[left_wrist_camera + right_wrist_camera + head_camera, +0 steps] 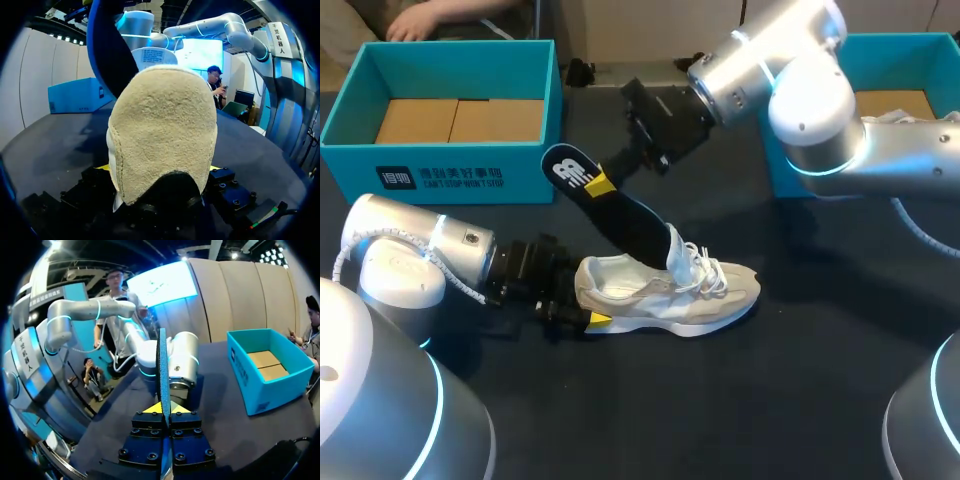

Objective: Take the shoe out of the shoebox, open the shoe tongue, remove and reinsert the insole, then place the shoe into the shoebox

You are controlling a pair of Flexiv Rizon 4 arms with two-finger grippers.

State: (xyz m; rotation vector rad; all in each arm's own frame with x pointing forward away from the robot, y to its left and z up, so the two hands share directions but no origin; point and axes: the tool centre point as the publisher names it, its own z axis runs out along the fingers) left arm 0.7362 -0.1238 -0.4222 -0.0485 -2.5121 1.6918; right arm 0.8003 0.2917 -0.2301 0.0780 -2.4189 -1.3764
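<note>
1. The right gripper (601, 184) is clamped on the dark insole (623, 217), both fingers pressing its faces near the heel end; in the right wrist view the insole (163, 367) stands edge-on between the fingers of that gripper (165, 410).
2. The insole slants up from the shoe (665, 295). Its toe end is inside the shoe's opening, and its heel end is raised above and beyond the shoe's heel.
3. The left gripper (585, 310) grasps the shoe at the heel, one yellow tip on each side; the suede heel (162, 135) fills the left wrist view.
4. The shoe rests sole-down on the dark table (800, 400). Its long axis runs across the table, with the toe pointing away from the left gripper.
5. Beyond the shoe's heel, well apart, is a teal shoebox (440, 165) lined with brown cardboard.
6. Beyond the shoe's toe, a second teal shoebox (900, 42) holds brown cardboard and something pale I cannot identify.
</note>
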